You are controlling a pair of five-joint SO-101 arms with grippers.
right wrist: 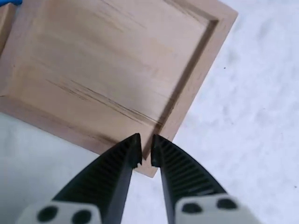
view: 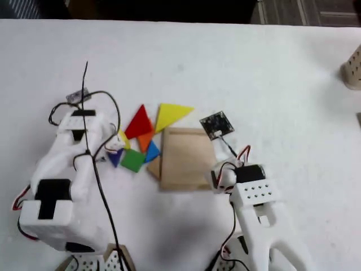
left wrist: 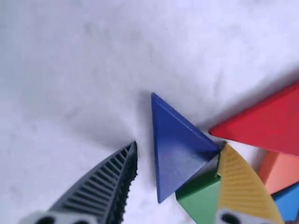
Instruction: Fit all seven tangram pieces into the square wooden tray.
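Note:
The square wooden tray (view: pixel 186 158) (right wrist: pixel 112 70) lies empty at mid-table. Left of it sits a cluster of pieces: yellow triangle (view: pixel 171 114), red triangle (view: pixel 139 123) (left wrist: pixel 266 123), orange piece (view: pixel 146 140) (left wrist: pixel 280 170), blue piece (view: pixel 152 152), green square (view: pixel 133 160) (left wrist: pixel 201 198) and a small dark blue triangle (view: pixel 115 158) (left wrist: pixel 177 149). My left gripper (view: pixel 115 149) (left wrist: pixel 179 148) is open, its black and yellow fingers on either side of the dark blue triangle. My right gripper (view: pixel 217 178) (right wrist: pixel 145 151) is shut, with only a slit between its tips, over the tray's near right corner.
A plain wooden piece (view: pixel 153 168) lies against the tray's left edge. A small black circuit board (view: pixel 216 125) with a wire sits by the tray's far right corner. A pale wooden object (view: pixel 352 70) stands at the right table edge. Cables trail over the left arm.

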